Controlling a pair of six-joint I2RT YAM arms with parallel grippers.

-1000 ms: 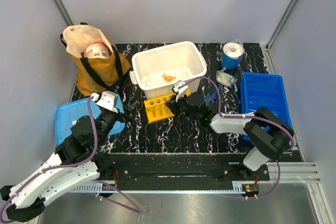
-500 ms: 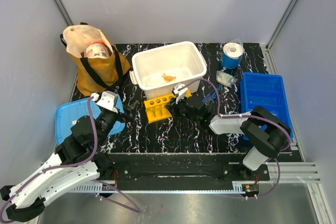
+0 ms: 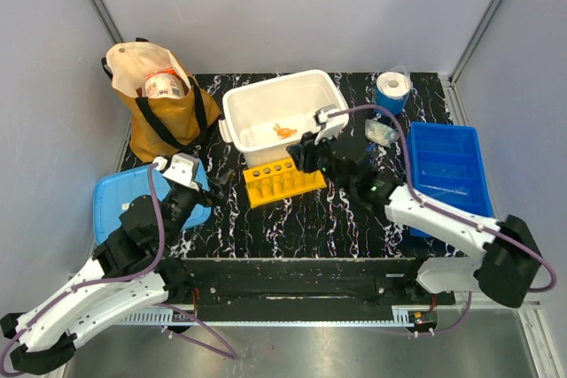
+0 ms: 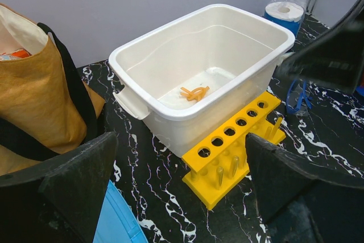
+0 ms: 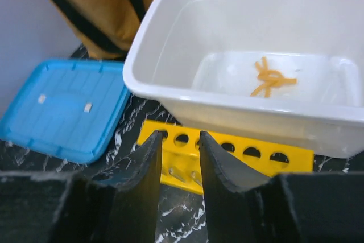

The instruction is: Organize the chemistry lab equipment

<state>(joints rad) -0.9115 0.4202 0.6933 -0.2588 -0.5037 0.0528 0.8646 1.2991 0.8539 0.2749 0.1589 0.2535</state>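
The tiny orange knotted piece (image 3: 283, 130) lies on the floor of the white bin (image 3: 275, 83); it also shows in the left wrist view (image 4: 194, 92) and the right wrist view (image 5: 272, 78). A yellow tube rack (image 3: 283, 181) stands against the bin's front wall. My right gripper (image 3: 299, 155) hovers above the rack's right half, jaws a little apart and empty (image 5: 179, 138). My left gripper (image 3: 211, 183) is wide open and empty, left of the rack (image 4: 181, 140). The blue-framed glasses (image 4: 298, 92) lie right of the rack, hidden under the right arm in the top view. A small clear packet (image 3: 381, 133) lies further right. I see no clear tubes.
The brown cloth bag (image 3: 164, 121) stands at the back left. A blue lid (image 3: 115, 205) lies at the front left under the left arm. A blue bin (image 3: 447, 165) sits at the right. A blue-wrapped paper roll (image 3: 390, 93) stands at the back right.
My right gripper has risen from low beside the rack's right end and moved back and right, towards the white bin. The left arm has not moved.
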